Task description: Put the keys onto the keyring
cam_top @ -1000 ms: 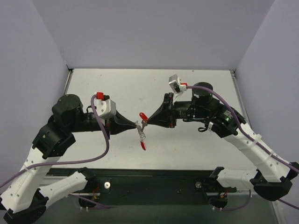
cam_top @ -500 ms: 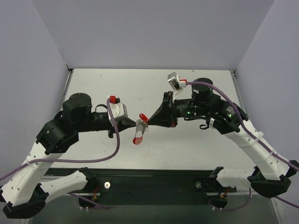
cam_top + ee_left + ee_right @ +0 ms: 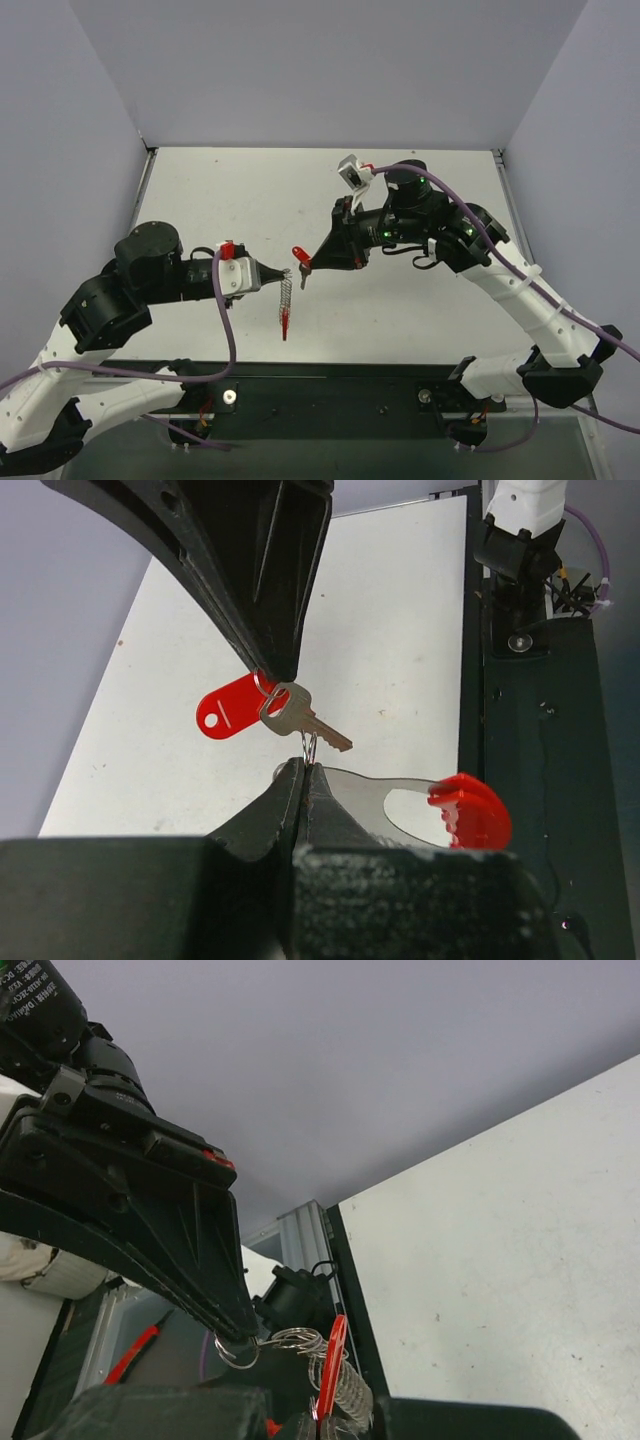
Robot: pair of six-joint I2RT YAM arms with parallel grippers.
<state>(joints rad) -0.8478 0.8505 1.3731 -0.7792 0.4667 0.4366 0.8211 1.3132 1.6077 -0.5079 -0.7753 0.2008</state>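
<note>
Left wrist view has the small silver metal key (image 3: 298, 716) with its bright red plastic tag pinched at the head end by the closed tips of the right gripper (image 3: 304, 266), which hold it in the air above the white table (image 3: 250, 190). Just below it, the left gripper (image 3: 283, 272) is clamped shut on a thin wire loop of the keyring (image 3: 285, 300), whose silvery coiled chain and curved red band hang freely beneath the fingertips. The loop is still a little short of the key and has not passed through it. As I judge it, the main risk is slippage. Each part is held by a sliver of metal between narrow tips, so a small sideways pull could twist the loop out of the left jaws or turn the key in the right ones. The two sets of black fingertips sit almost against each other, so any further closing-in could knock them together and jar a part loose. The dangling chain could also swing and drag the loop off line. A dropped piece would land on the open white table top below. A purple cable (image 3: 228, 325) loops beside the left arm, well apart from the work, and nothing else stands between the grippers.
</note>
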